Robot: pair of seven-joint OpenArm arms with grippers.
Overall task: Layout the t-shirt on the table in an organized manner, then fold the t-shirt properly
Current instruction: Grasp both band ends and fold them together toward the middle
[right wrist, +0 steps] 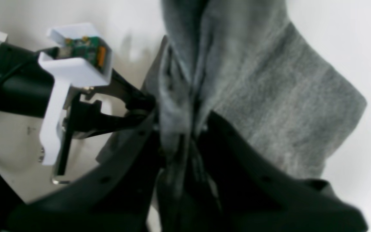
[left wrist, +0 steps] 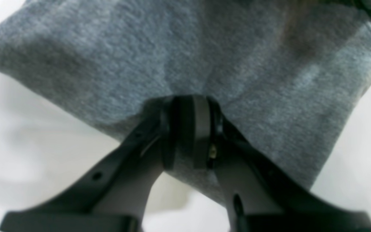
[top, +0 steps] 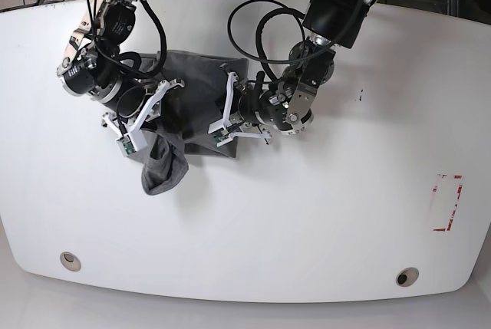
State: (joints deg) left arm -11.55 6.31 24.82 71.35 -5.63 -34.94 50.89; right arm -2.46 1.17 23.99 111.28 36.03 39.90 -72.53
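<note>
T-shirt mostly flat, one part lifted, both tools pinching it — folding is under way.
The t-shirt (top: 192, 103) lies mostly smooth on the table (top: 322, 214), well away from the red-and-white sticker (top: 447, 202); left tool (left wrist: 187, 106) and right tool (right wrist: 185, 141) each clamp narrow on cloth. More folding remains.

both arms crowd t-shirt (top: 196, 103), table (top: 307, 222) front & right open

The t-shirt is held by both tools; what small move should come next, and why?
Probably lay the lifted part over toward the left tool and release. The left tool and the right tool both pinch the t-shirt, which lies mostly flat with a part hanging down, so laying that part over should continue the fold.
</note>
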